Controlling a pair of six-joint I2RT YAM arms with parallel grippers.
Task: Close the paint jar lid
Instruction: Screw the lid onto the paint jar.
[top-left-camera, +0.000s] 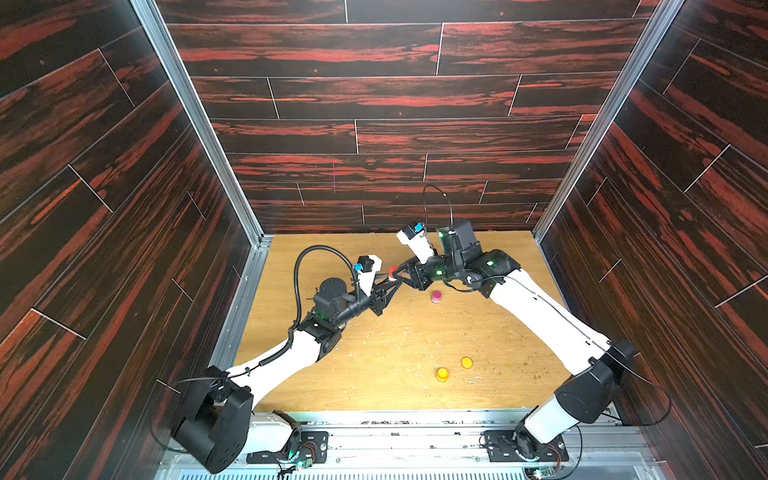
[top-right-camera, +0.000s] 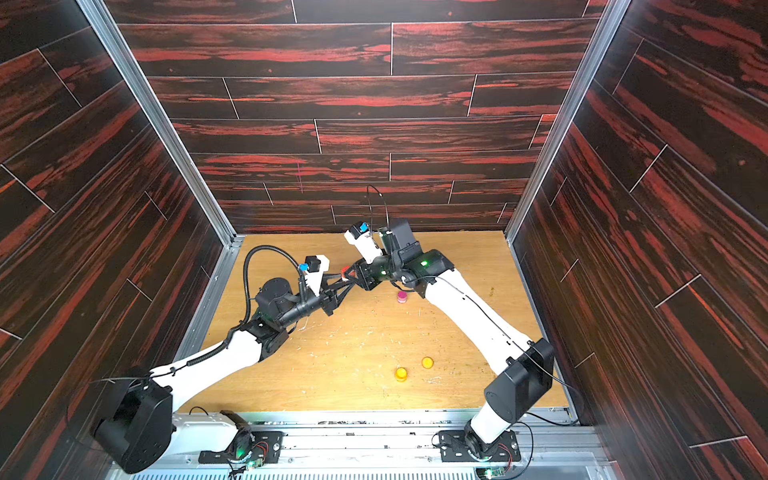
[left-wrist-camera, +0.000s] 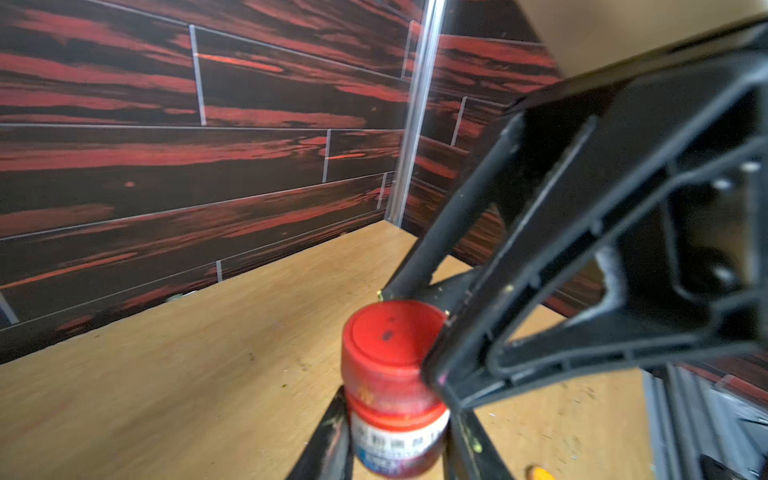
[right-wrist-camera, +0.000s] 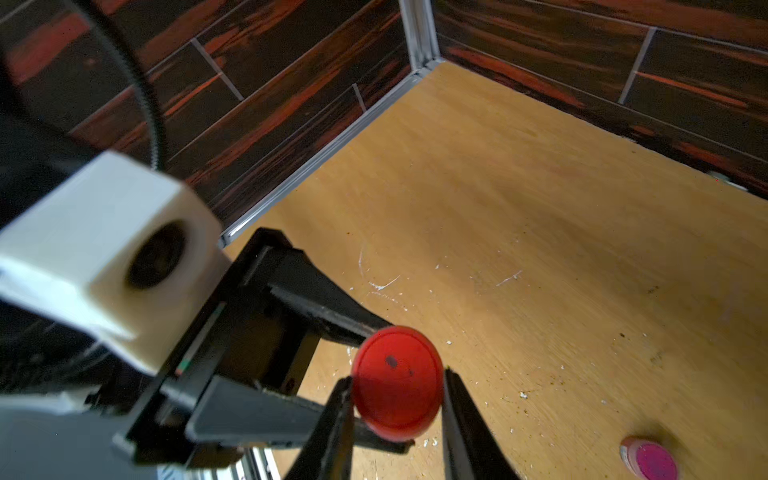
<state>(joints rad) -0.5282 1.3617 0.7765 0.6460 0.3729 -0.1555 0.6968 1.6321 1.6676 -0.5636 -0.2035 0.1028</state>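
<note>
Left wrist view is showing the left claw (left-wrist-camera: 395, 442) pinching the red paint jar (left-wrist-camera: 399, 419) above the desk (top-left-camera: 374, 374) (toward twelve o'clock); the right claw (right-wrist-camera: 397, 409) is clamping the seated lid (right-wrist-camera: 397, 374), with tightening likely remaining.

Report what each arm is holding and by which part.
Left arm: jaws shut on the red paint jar, around its body below the lid. Right arm: jaws shut on that lid, across its rim.

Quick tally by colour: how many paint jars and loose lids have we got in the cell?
Red: 1, the red jar with its red lid on
Pink: 1, the pink jar
Orange: 2, the orange jar and a loose orange lid
Total: 4
</note>
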